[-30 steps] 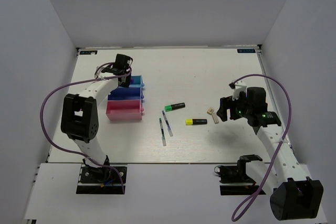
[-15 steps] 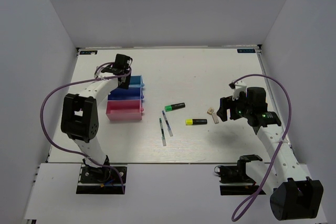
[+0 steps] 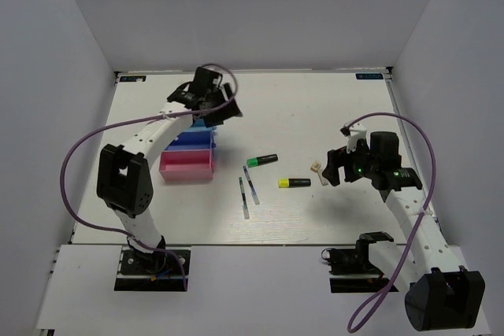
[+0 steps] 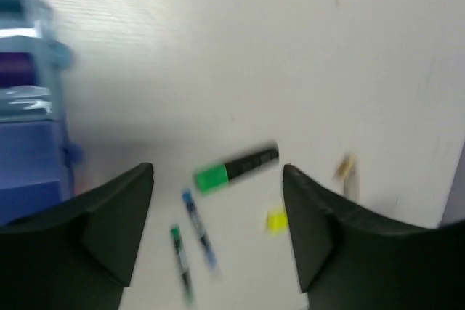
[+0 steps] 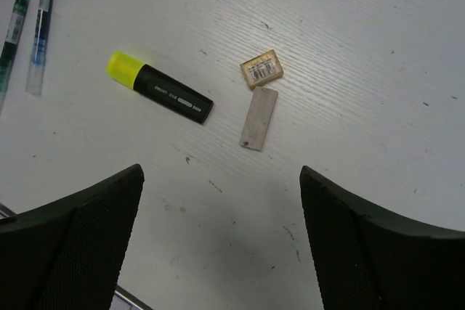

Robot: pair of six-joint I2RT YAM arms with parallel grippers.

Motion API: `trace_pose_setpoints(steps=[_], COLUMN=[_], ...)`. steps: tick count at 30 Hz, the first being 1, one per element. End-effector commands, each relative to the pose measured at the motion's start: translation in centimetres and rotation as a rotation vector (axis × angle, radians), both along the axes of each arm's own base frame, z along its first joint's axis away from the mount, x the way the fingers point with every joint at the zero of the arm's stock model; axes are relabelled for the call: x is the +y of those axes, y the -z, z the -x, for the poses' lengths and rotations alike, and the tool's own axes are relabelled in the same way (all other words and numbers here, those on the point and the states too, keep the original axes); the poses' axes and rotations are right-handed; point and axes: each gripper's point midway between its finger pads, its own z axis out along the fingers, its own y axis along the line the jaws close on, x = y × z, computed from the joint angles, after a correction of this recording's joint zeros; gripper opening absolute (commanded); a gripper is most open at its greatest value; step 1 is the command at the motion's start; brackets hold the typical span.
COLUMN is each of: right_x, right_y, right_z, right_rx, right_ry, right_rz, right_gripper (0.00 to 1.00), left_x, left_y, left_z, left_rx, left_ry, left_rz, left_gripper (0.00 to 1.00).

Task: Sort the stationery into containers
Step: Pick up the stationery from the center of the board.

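The green highlighter (image 3: 261, 160), the yellow highlighter (image 3: 294, 182), the green pen (image 3: 244, 197), the blue pen (image 3: 250, 185) and the small cream piece (image 3: 316, 168) lie on the table's middle. The pink tray (image 3: 187, 165), dark blue tray (image 3: 189, 139) and light blue tray (image 3: 206, 122) stand in a row at the left. My left gripper (image 3: 227, 109) is open and empty above the light blue tray's right end. Its blurred view shows the green highlighter (image 4: 236, 167), both pens and a purple shape in the light blue tray (image 4: 36, 49). My right gripper (image 3: 335, 164) is open and empty beside the cream piece (image 5: 262, 68).
A thin grey strip (image 5: 259, 117) lies just below the cream piece. The yellow highlighter (image 5: 160, 90) lies to its left. White walls close in the table at the back and both sides. The left arm's purple cable loops over the table's left edge.
My left gripper has swung right from the middle of the trays' far edge to above the light blue tray's right end. The right gripper has hardly moved.
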Motion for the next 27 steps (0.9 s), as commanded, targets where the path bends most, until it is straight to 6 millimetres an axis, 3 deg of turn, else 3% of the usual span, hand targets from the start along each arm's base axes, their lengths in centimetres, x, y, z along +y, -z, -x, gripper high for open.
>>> trace_pose_setpoints(steps=[1, 2, 3, 4, 6, 7, 8, 9, 11, 13, 19, 27], right_x=[1.5, 2.0, 2.2, 2.3, 2.6, 2.6, 2.6, 2.7, 2.7, 2.6, 2.5, 2.6], right_y=[-1.5, -1.7, -1.6, -1.7, -1.6, -1.6, -1.5, -1.6, -1.6, -1.6, -1.5, -1.6], right_z=[1.0, 1.3, 1.5, 1.6, 1.9, 1.9, 1.9, 2.0, 2.0, 1.8, 1.7, 1.8], right_rx=[-0.042, -0.053, -0.056, -0.063, -0.067, -0.068, -0.066, -0.074, -0.077, -0.083, -0.068, -0.067], right_ry=[-0.144, -0.183, -0.206, -0.216, -0.243, -0.244, -0.246, -0.258, -0.256, -0.249, -0.235, -0.239], right_rz=[-0.024, -0.035, -0.043, -0.048, -0.057, -0.058, -0.058, -0.058, -0.06, -0.058, -0.053, -0.058], right_gripper=[0.89, 0.79, 0.66, 0.38, 0.0, 0.0, 0.0, 0.0, 0.0, 0.02, 0.06, 0.06], left_x=[-5.4, -6.2, -6.4, -7.0, -7.1, -7.9, -8.5, -9.3, -10.0, -11.3, -12.8, -12.6], left_y=[-2.2, -2.0, -0.8, -0.2, 2.0, 2.5, 3.0, 3.8, 5.0, 5.9, 8.8, 11.5], left_z=[6.0, 8.7, 8.2, 9.1, 9.6, 10.2, 9.6, 10.6, 10.2, 10.0, 9.6, 8.3], left_rx=[-0.089, -0.03, -0.037, -0.062, -0.067, -0.083, -0.131, -0.138, -0.176, -0.179, -0.148, -0.119], left_ry=[0.702, 0.797, 0.873, 0.983, 1.11, 1.153, 1.188, 1.24, 1.293, 1.331, 1.391, 1.349], left_rz=[-0.127, -0.183, -0.269, -0.346, -0.513, -0.553, -0.597, -0.632, -0.685, -0.699, -0.717, -0.784], left_gripper=[0.85, 0.87, 0.87, 0.84, 0.77, 0.7, 0.48, 0.37, 0.26, 0.3, 0.46, 0.57])
